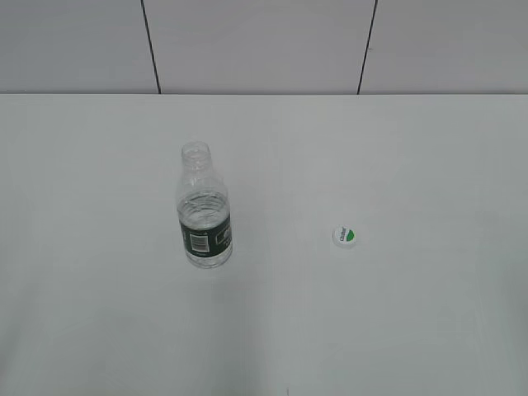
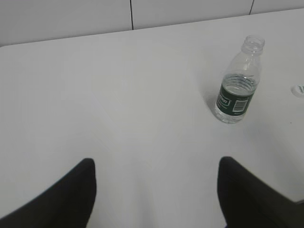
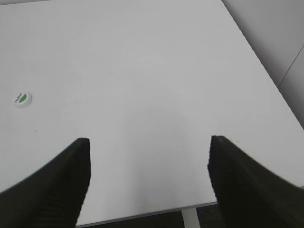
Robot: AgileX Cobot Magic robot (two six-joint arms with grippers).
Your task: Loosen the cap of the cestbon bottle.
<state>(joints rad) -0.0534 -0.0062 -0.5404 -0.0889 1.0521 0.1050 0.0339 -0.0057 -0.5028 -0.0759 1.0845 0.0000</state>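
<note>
The cestbon bottle (image 1: pixel 204 210) stands upright on the white table with its neck open and no cap on it. It also shows in the left wrist view (image 2: pixel 237 85) at the upper right. The cap (image 1: pixel 346 237) lies flat on the table to the right of the bottle, apart from it; it shows in the right wrist view (image 3: pixel 22 99) at the far left and at the edge of the left wrist view (image 2: pixel 299 90). My left gripper (image 2: pixel 156 164) is open and empty, well short of the bottle. My right gripper (image 3: pixel 148 141) is open and empty, away from the cap. Neither gripper shows in the exterior view.
The white table (image 1: pixel 396 157) runs back to a pale panelled wall (image 1: pixel 256 41). The table's near edge and a leg show in the right wrist view (image 3: pixel 185 211), and its right edge (image 3: pixel 266 71) lies beside the wall.
</note>
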